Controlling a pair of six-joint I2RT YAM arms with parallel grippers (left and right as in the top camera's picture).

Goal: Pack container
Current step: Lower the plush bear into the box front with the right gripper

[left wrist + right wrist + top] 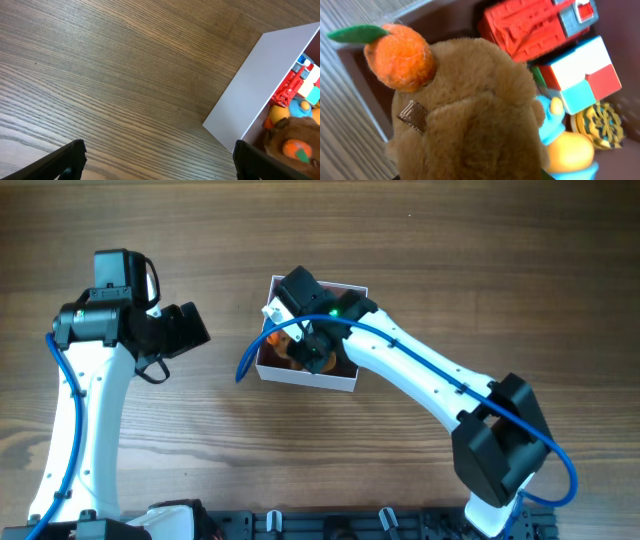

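Container (305, 377) sits mid-bench, white walls, dusty-pink inside, w/ several toys in it: a brown plush (470, 125) w/ an orange felt fruit (400, 55) and green leaf on its head, a red toy truck (520, 25), a multicolour cube (580, 75), a blue-and-orange figure (565, 145) and a round patterned disc (597, 125) beside that. Right tool (312, 348) is down inside the container's outline, right above the plush, which fills most of the right wrist view; its fingers are hidden, so can't tell whether spread or pinching. Left tool (159, 160) hangs over the wood bench (100, 75) just left of the container, not touching it, fingers spread wide apart. Left wrist view shows the container's outer white wall, approx corner-on, w/ toys visible past it
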